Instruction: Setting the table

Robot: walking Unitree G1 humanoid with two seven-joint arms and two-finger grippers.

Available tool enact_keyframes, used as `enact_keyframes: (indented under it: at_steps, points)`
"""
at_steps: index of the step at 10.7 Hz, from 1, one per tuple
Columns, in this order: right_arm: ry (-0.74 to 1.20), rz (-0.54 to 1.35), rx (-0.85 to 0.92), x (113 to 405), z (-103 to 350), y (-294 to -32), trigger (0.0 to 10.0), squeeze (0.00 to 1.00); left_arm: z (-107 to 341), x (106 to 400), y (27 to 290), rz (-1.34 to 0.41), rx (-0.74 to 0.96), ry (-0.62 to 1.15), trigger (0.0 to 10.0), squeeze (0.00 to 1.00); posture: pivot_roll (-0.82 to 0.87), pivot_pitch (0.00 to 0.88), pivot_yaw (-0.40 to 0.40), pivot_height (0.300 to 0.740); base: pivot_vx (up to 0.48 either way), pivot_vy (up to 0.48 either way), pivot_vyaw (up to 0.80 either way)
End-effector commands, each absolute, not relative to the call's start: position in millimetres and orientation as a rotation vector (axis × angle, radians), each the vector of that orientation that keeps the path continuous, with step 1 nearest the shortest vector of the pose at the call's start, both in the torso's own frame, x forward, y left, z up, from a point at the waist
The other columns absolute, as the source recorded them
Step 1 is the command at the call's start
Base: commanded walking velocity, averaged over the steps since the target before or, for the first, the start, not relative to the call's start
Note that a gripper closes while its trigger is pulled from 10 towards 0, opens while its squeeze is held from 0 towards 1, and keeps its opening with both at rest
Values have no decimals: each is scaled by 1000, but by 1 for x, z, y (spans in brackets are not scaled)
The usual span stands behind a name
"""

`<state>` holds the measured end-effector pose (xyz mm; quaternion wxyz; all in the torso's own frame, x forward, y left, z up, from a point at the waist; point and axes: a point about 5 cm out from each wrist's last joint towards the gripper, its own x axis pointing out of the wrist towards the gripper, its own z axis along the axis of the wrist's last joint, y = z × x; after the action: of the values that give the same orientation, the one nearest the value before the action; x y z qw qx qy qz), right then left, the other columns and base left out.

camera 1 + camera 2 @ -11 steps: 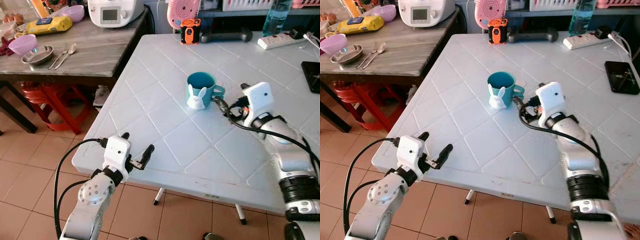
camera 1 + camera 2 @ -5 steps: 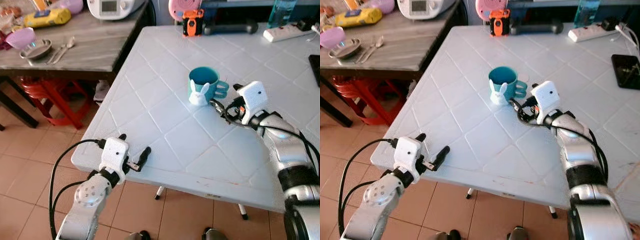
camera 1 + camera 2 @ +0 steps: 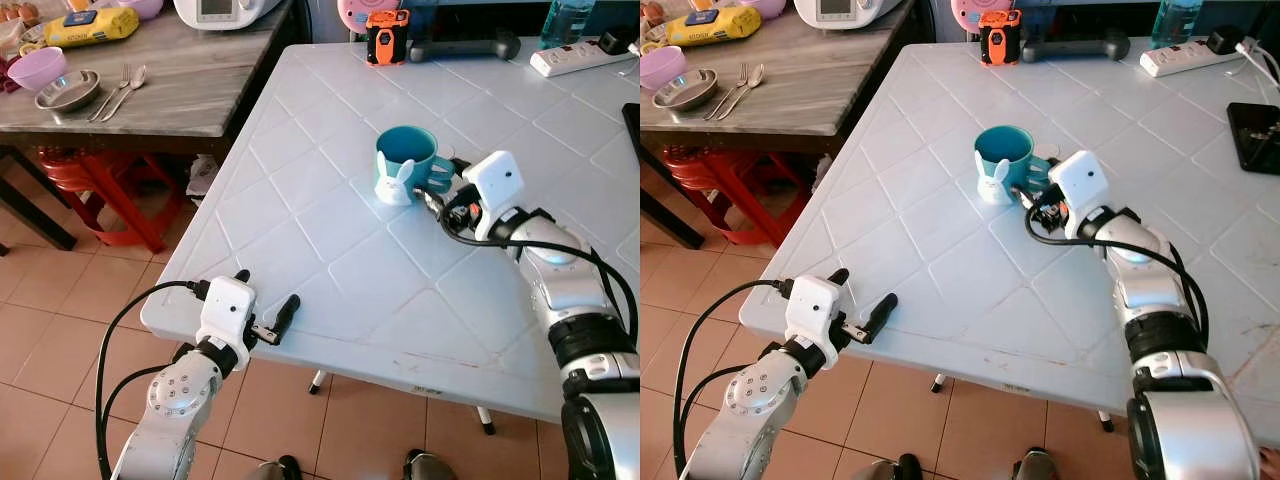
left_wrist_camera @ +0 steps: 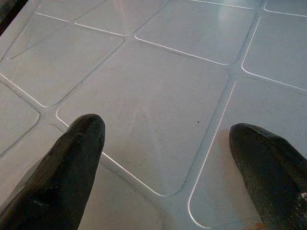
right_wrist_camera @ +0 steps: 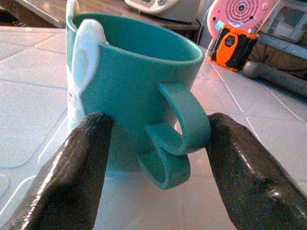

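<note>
Right gripper straddles teal mug's handle; contents unclear.

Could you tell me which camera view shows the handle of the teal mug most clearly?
The right wrist view: the mug's handle sits close up between the open right claw fingers. In both eye views the handle is small and partly hidden behind that claw. The left wrist view looks at the white table.

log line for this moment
right hand open, fingers astride mug handle | left hand open at table edge | mug upright
</note>
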<state>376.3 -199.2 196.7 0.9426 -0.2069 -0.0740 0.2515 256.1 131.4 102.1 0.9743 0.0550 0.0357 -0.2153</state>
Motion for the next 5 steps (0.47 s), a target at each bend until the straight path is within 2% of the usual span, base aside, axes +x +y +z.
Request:
enact_keyframes:
  at_steps: [1,5]
  points:
    - [-172,557,-416,377,199,-190,0,0,101,256,141,-396,131,90,10000,0,-34,201,147,740,0,0,0]
    - [-219,643,-345,366,197,-168,0,0,102,260,139,-397,132,85,10000,0,-52,192,146,740,0,0,0]
